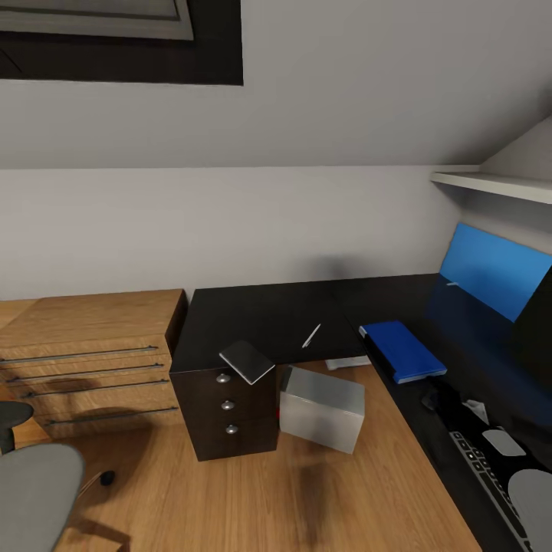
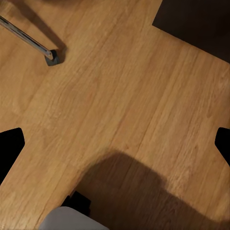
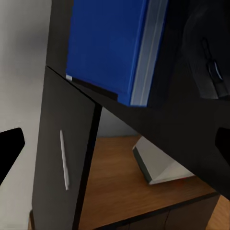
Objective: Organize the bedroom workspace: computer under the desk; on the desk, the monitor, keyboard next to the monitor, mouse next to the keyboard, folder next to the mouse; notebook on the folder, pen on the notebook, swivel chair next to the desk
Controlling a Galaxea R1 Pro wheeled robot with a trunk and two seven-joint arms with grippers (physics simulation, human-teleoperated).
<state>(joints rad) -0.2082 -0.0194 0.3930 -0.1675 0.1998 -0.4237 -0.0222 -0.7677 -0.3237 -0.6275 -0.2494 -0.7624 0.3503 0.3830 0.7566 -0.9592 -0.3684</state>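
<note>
**Head view: desk corner with folder, pen and notebook**

Head view showed, nearest, the chair (image 1: 34, 491) at the lower left edge, cut off by the frame, with bare wood floor (image 1: 268, 498) open between it and the desk (image 1: 261, 314). At the lower right edge lay the keyboard (image 1: 487, 479), partly cut off, on the desk's right wing. Further in, the computer (image 1: 322, 409) stood tilted on the floor in the desk's inner corner, just beside the black drawer unit (image 1: 230, 414). The notebook (image 1: 247, 361) sat on the desk's front corner above the drawers, overhanging the edge. The pen (image 1: 311, 336) lay on the desktop near its inner edge, well apart from the notebook. The folder (image 1: 402, 351) rested flat on the right wing, near the front edge. Beyond it a blue panel (image 1: 494, 268) leaned upright. A light-wood chest (image 1: 88, 360) stood against the wall, touching the desk's left side.

Both wrist views showed each gripper's dark fingertips at the frame sides, spread wide apart, grasping nothing.
</note>
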